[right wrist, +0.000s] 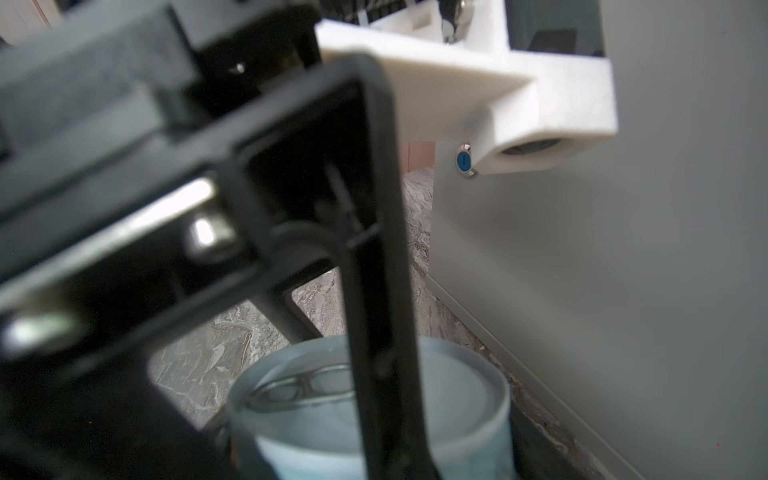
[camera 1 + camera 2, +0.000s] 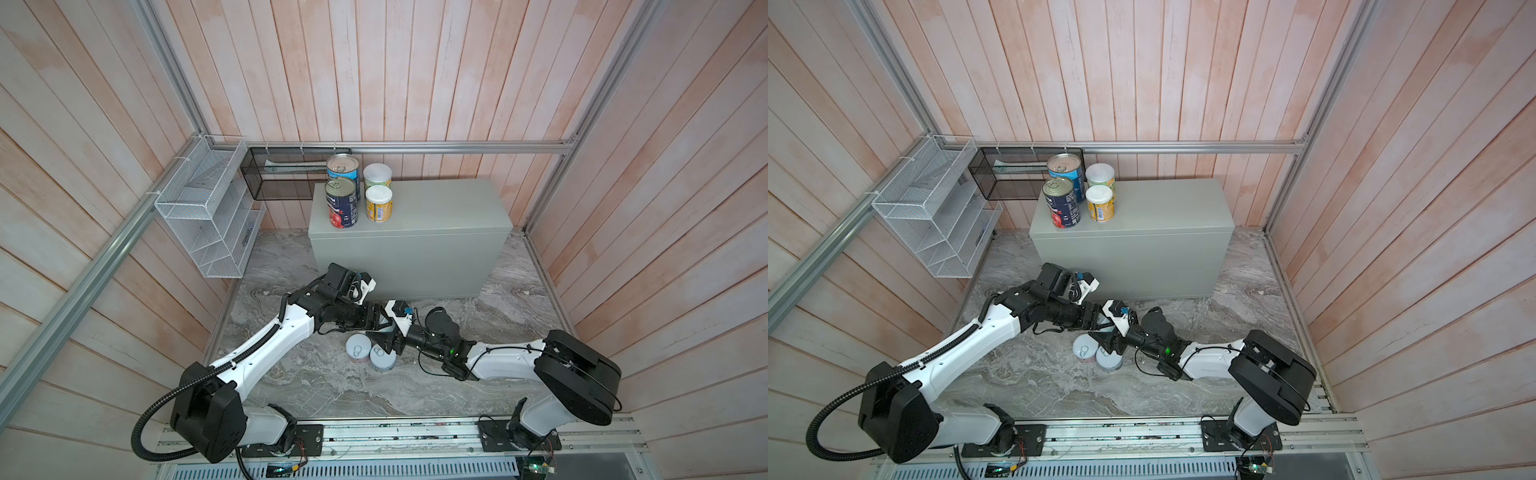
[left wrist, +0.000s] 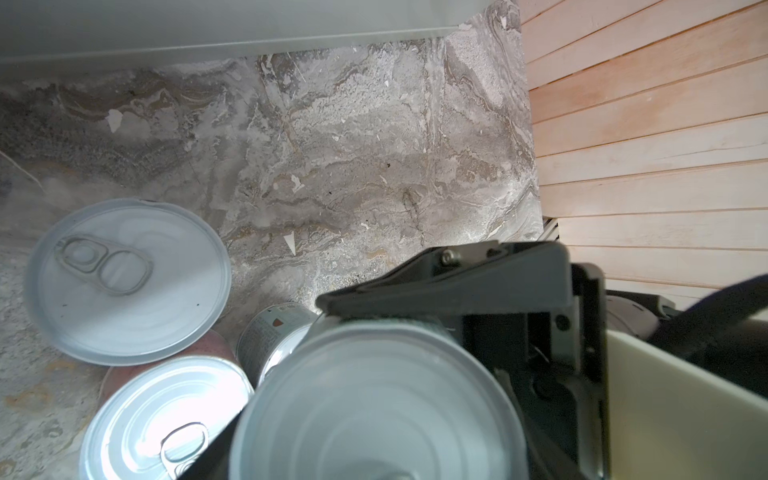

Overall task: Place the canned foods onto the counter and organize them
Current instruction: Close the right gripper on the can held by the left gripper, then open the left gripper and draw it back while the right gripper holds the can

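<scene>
Between left claw (image 2: 382, 322) and right claw (image 2: 380, 337), short can (image 3: 374, 407), right clasping

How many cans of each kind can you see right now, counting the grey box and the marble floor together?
Navy tomato can: 1
Light blue can: 1
Yellow-green white-lidded cans: 2
Short pale cans: 4, one partly hidden
Total: 8
</scene>
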